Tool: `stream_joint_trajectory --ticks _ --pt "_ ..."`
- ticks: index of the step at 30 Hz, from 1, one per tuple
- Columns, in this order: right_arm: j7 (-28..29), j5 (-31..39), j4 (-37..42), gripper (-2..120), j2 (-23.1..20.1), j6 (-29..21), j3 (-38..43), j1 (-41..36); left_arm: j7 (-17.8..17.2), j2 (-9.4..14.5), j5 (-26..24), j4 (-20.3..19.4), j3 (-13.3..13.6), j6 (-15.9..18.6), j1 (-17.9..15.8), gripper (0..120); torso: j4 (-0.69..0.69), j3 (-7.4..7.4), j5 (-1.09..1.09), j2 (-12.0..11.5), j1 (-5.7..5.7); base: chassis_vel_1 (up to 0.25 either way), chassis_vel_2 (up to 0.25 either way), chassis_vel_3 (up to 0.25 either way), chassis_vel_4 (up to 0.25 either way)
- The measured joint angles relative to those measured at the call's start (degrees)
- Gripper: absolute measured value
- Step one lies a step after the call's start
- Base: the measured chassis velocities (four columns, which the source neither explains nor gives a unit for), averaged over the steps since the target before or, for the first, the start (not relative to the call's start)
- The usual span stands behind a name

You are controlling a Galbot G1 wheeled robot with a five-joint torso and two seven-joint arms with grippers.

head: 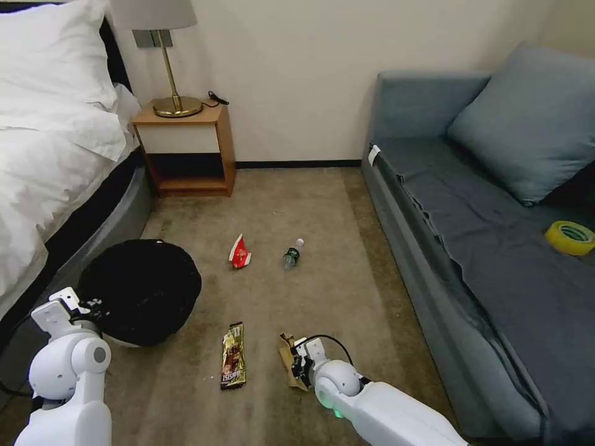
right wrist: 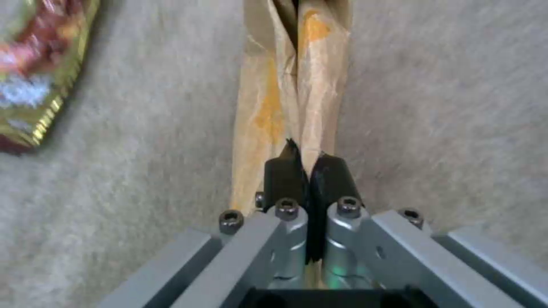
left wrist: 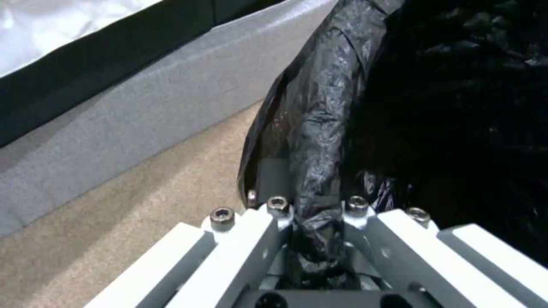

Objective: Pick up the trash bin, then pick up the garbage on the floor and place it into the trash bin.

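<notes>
Two tools engaged: left tool [left wrist: 311, 239] pinches trash bin [head: 141, 290] rim, keeping its mouth reachable, while right tool [right wrist: 308, 179] clamps tan paper wrapper [right wrist: 291, 94] on floor for binning.

Both end effectors, left [left wrist: 311, 214] and right [right wrist: 308, 179], apparently pinched closed, only right arm low.

No wording can be made out with any certainty. The brown-gold candy wrapper [head: 233, 364], low and left of centre in the head view, carries light block lettering near its lower end, but the letters cannot be read; in the right wrist view the same wrapper [right wrist: 43, 72] at the upper left edge shows only smeared white marks. The green label on the small bottle [head: 291, 255] near the middle of the head view is too small to read.
</notes>
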Motion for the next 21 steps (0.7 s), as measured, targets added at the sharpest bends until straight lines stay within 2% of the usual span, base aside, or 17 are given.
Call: stream_joint_trajectory --ticks 2,4,6,9,11,14,15,16,17,18,19,21 --pt "0.2 0.3 1.1 0 -0.8 0.2 0.2 0.1 0.0 0.1 0.0 -0.1 0.0 0.0 0.1 2 0.00 0.00 0.00 0.0 0.00 0.000 0.000 0.000 0.000" --pt "1.0 1.8 5.6 0 -4.0 1.1 1.2 1.9 0.0 0.2 -0.1 -0.4 0.3 0.0 0.2 2 -0.02 0.00 -0.01 0.0 0.00 0.000 0.000 0.000 0.000" --pt "1.2 2.3 6.5 0 -4.5 1.2 1.3 2.4 0.0 0.2 -0.1 -0.4 0.3 0.0 0.2 2 -0.02 0.00 -0.01 0.0 0.00 0.000 0.000 0.000 0.000" --pt "4.1 8.3 15.8 0 -6.9 1.1 2.9 7.7 0.0 0.2 -0.1 -1.1 1.1 0.0 0.6 2 -0.01 0.00 -0.01 0.0 0.00 0.000 0.000 0.000 0.000" --pt "4.8 9.7 17.7 0 -6.8 1.1 3.0 8.9 0.0 0.1 -0.1 -1.2 1.2 0.0 0.7 2 -0.02 0.00 -0.02 0.0 0.00 0.000 0.000 0.000 0.000" --pt "7.6 15.0 23.3 0 -2.5 1.4 2.0 14.3 0.0 -0.2 0.0 -1.5 1.5 0.0 0.9 2 -0.02 0.00 -0.03 0.0 0.00 0.000 0.000 0.000 0.000" --pt "7.6 15.0 23.3 0 -2.5 1.4 2.0 14.3 0.0 -0.2 0.0 -1.5 1.5 0.0 0.9 2 -0.02 0.00 -0.03 0.0 0.00 0.000 0.000 0.000 0.000" --pt "9.0 16.8 24.4 0 0.3 1.8 0.7 16.4 0.0 -0.4 0.1 -1.5 1.6 0.0 0.8 2 0.00 0.00 -0.02 0.0 0.00 0.000 0.000 0.000 0.000" --pt "9.4 17.4 24.6 0 1.2 2.0 0.1 17.0 0.0 -0.5 0.1 -1.5 1.6 0.0 0.8 2 0.01 0.00 -0.03 0.0 -0.01 0.000 0.000 0.000 0.000" --pt "11.0 19.1 24.9 0 4.5 2.6 -2.4 19.5 -0.1 -0.7 0.3 -1.5 1.7 0.1 0.8 2 0.02 0.00 -0.03 0.0 0.00 0.000 0.000 0.000 0.000" --pt "11.0 19.1 24.9 0 4.5 2.6 -2.4 19.5 -0.1 -0.7 0.3 -1.5 1.7 0.1 0.8 2 0.02 0.00 -0.03 0.0 0.00 0.000 0.000 0.000 0.000" --pt "12.9 19.9 23.8 0 8.6 3.9 -6.6 22.0 -0.1 -0.9 0.6 -1.5 1.9 0.1 0.7 2 0.02 0.00 -0.03 0.0 0.00 0.000 0.000 0.000 0.000"
